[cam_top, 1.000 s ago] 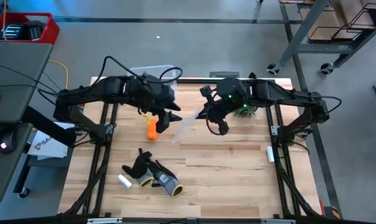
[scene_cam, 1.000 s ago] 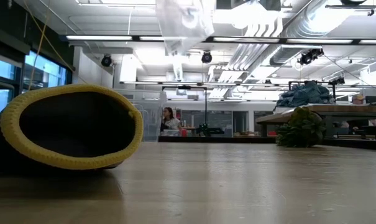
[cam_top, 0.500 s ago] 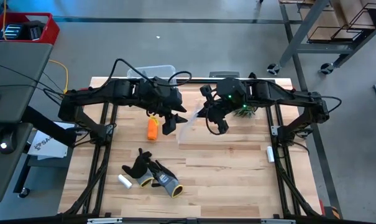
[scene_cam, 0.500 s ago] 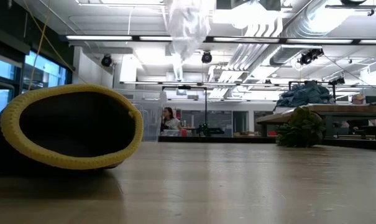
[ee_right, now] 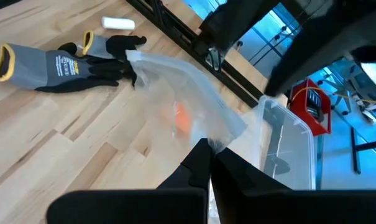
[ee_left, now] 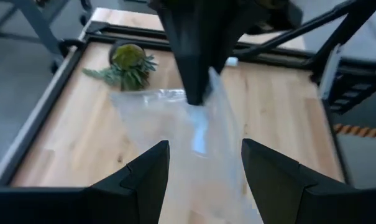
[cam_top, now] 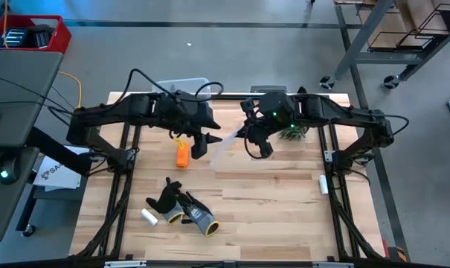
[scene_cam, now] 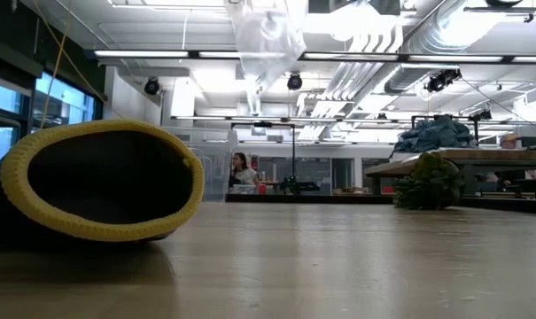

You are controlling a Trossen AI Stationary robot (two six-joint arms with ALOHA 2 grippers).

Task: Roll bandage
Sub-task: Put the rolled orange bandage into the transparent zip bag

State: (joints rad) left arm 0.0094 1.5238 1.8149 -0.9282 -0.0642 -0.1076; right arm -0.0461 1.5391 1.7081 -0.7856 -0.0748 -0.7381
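My right end effector (ee_right: 209, 163) pinches a clear plastic bag (ee_right: 184, 93), probably for my open left end effector (ee_left: 203, 158); the bandage (cam_top: 181, 154) waits on the counter (cam_top: 269, 201).

Pale wood plank table (cam_top: 269, 201), matt, visible grain. Clear thin plastic bag (ee_right: 188, 93), glossy, crinkled. Soft orange fabric bandage (cam_top: 181, 154). Knit cloth gloves (ee_right: 57, 62), matt dark coating. Translucent hard plastic bin (ee_right: 286, 140), smooth.

Wooden table (cam_top: 269, 201): bandage (cam_top: 181, 154), gloves (cam_top: 184, 208), plant (cam_top: 291, 132)
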